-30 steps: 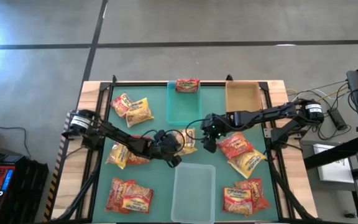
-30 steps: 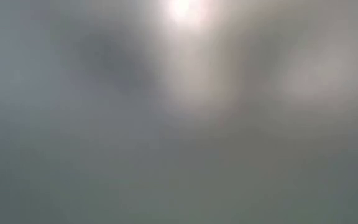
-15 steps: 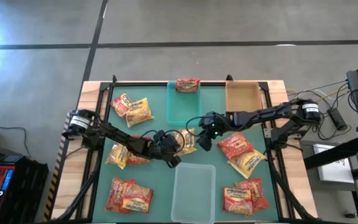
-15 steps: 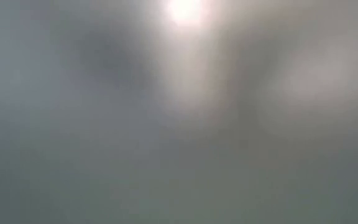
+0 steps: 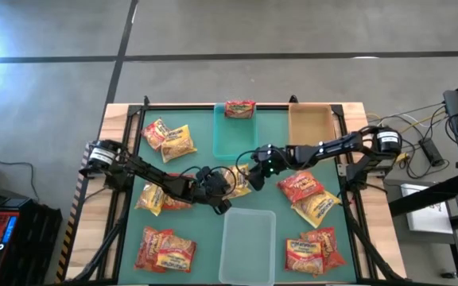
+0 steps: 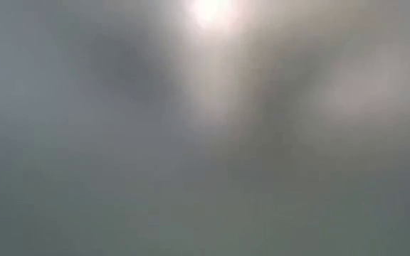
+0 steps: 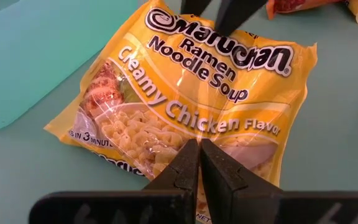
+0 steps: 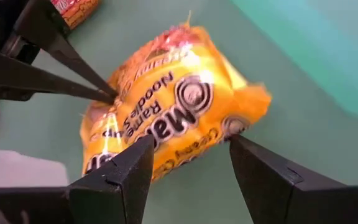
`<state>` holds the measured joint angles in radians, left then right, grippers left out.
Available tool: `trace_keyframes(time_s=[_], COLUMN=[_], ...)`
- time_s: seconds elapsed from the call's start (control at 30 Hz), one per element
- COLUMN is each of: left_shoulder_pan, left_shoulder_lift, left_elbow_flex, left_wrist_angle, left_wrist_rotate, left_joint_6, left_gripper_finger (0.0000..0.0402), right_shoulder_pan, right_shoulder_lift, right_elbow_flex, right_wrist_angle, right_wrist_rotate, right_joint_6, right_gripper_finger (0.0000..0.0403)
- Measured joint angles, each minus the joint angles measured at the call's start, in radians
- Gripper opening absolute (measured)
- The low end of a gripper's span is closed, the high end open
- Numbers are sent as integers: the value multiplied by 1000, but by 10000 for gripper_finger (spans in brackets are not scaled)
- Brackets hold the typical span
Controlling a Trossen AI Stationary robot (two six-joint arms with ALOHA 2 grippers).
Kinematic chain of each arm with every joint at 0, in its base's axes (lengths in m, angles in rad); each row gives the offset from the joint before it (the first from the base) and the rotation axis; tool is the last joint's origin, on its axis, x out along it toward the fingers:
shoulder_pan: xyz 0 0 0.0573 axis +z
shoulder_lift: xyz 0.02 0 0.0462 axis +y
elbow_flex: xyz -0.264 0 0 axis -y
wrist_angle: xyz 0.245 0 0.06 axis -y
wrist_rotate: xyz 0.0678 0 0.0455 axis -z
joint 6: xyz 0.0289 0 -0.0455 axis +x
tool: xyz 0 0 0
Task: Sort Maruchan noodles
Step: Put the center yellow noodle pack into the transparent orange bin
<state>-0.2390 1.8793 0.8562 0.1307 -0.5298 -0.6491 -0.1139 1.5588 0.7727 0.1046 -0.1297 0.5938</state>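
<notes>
Yellow Creamy Chicken packet [image 7: 191,102] lies mid-bench just beside the teal bin [image 5: 230,133]; left gripper [image 5: 230,184] has its jaws clenched on the packet's near edge, while right gripper [image 8: 188,163] stands with jaws released, straddling the opposite end. The packet looks light, crinkly and slick with brittle noodles inside, so best pinched by a sealed end flap, not squeezed across the block. Tan bin [image 5: 311,124] and clear bin [image 5: 247,234] seem empty, though the low view is fogged out; one red packet [image 5: 239,109] sits in the far end of the teal bin.
</notes>
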Motion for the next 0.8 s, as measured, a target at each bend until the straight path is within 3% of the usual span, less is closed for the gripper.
trace_keyframes(time_s=[0.3, 0.57, 0.8], left_shoulder_pan=[0, 0, 0], left_shoulder_lift=[0, 0, 1], left_elbow_flex=[-1, -1, -2], left_wrist_angle=[4, 6, 12], left_wrist_rotate=[-2, -6, -9], left_joint_6=[-4, -7, -7], left_gripper_finger=[0, 0, 0], right_shoulder_pan=[-57, -50, -43], right_shoulder_lift=[3, 15, 103], right_elbow_flex=[0, -7, -9], right_wrist_angle=[1, 59, 160], right_wrist_rotate=[-88, -80, -79], right_joint_6=[161, 264, 314], right_gripper_finger=[201, 201, 201])
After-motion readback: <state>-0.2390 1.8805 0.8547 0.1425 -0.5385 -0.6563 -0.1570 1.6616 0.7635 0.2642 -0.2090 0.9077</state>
